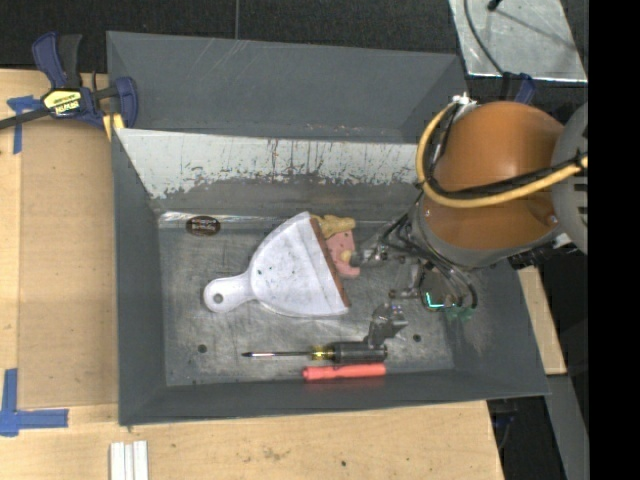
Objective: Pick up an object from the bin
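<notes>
Grey bin [140, 298]: end effector [386, 325] low, beside black-handled screwdriver [352, 351]; contact unclear.

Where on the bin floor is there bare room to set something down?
Bare floor lies along the left wall, between the dark oval disc, the white scoop and the screwdriver. It is crowded at the right, round the gripper and the pink toy.

One camera, above bin [140, 298], slightly oblique; arm [490, 168] from right.
</notes>
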{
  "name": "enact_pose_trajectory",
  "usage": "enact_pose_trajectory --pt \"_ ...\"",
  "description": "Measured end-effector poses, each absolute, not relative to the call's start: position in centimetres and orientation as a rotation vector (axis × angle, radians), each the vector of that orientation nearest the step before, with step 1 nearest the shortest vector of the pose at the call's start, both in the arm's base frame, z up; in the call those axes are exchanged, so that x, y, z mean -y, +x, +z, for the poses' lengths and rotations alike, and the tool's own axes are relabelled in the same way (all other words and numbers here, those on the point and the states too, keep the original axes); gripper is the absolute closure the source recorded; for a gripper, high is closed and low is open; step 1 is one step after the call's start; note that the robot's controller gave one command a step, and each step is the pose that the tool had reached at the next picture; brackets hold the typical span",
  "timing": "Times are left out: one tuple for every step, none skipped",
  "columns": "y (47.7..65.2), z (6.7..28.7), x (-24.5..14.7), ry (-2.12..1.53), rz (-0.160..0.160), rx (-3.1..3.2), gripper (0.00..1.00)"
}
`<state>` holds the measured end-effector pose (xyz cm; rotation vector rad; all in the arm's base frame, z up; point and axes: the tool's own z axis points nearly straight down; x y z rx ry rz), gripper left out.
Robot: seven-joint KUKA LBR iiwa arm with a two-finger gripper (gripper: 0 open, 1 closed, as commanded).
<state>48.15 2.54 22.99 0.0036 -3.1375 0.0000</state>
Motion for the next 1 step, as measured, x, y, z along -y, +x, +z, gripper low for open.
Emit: enact_pose_trajectory --pt "48.29 23.28 -2.53 0.002 -0.001 3.144 0.00"
